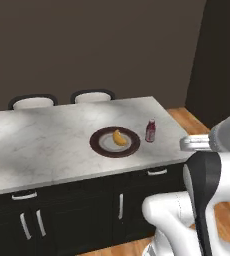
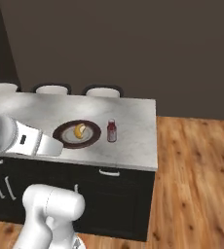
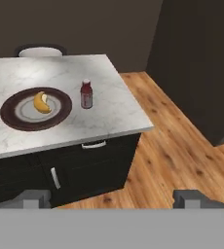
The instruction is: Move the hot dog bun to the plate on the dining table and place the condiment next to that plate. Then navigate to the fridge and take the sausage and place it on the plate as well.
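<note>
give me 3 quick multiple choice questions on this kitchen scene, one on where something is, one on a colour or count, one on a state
1. Where is the small golden-yellow hot dog bun?
A. on the wooden floor
B. on the round brown-rimmed plate
C. on a chair seat

2. What colour is the small condiment bottle?
A. green
B. blue
C. red

3. How does the two-finger gripper stand?
A. open and empty
B. shut on the bottle
C. shut on the bun

Answers: 1 B, the bun lies in the plate's pale centre on the white marble dining table. 2 C, red body and cap, upright beside the plate. 3 A, its fingertips stand wide apart with nothing between.
</note>
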Robot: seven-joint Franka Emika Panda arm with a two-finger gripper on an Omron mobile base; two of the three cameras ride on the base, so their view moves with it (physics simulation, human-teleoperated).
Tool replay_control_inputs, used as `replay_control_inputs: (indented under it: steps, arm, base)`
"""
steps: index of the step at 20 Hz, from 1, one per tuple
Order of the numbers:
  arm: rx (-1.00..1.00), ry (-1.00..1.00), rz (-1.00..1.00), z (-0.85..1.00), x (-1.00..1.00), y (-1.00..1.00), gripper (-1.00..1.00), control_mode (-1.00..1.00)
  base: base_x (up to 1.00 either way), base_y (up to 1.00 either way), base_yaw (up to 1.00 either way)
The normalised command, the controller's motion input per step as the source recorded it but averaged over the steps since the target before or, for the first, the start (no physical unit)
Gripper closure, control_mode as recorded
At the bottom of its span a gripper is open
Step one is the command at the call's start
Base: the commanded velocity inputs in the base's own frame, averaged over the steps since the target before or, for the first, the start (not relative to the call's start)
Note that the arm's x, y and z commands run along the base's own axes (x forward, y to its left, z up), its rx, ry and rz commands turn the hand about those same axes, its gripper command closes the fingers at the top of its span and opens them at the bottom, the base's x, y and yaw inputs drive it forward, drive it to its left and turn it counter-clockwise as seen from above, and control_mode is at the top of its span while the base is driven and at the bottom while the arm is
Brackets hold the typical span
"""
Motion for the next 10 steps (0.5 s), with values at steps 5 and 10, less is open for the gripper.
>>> replay_control_inputs:
  steps: [5, 10]
  arm:
    - [0.0, 0.0, 0.0, 0.0, 0.0, 0.0, -1.0, 1.0]
    - [0.0, 0.0, 0.0, 0.0, 0.0, 0.0, -1.0, 1.0]
  base:
    - [-0.77, 0.0, -0.72]
    - [-0.42, 0.0, -0.81]
